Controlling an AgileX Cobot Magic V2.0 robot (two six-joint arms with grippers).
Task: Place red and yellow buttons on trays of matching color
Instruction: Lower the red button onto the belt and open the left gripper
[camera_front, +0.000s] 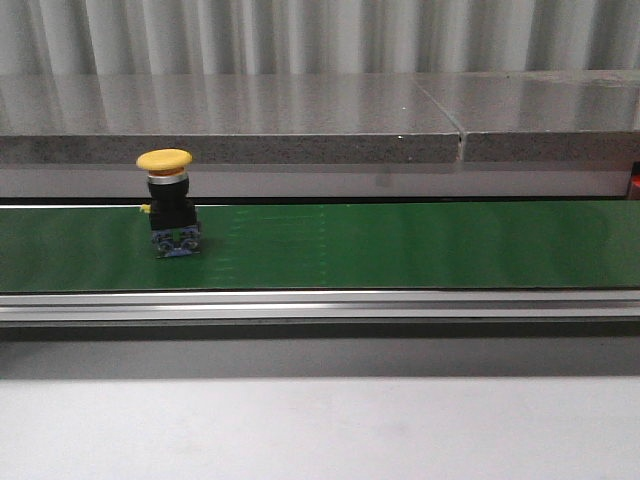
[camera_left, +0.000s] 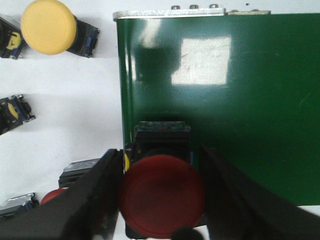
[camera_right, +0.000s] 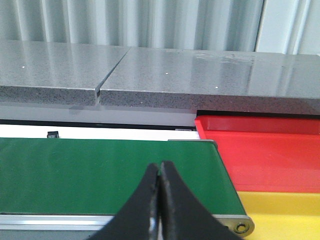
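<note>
The left claw (camera_left: 160, 200) pinches a red button (camera_left: 161, 195) at the green belt's (camera_left: 225, 125) edge. The right claw (camera_right: 160, 200) is pressed together, holding nothing. Farther off, a yellow button (camera_front: 170, 203) stands upright on the belt. Red tray (camera_right: 260, 155) and yellow tray (camera_right: 285, 215) sit past the belt's end.

Two yellow ones are showing, the standing yellow button (camera_front: 165, 200) and the lying yellow button (camera_left: 49, 26); two red are showing, the big red button (camera_left: 161, 195) and the half-hidden red button (camera_left: 52, 196); two trays are sitting: red tray (camera_right: 260, 150), yellow tray (camera_right: 280, 212)
</note>
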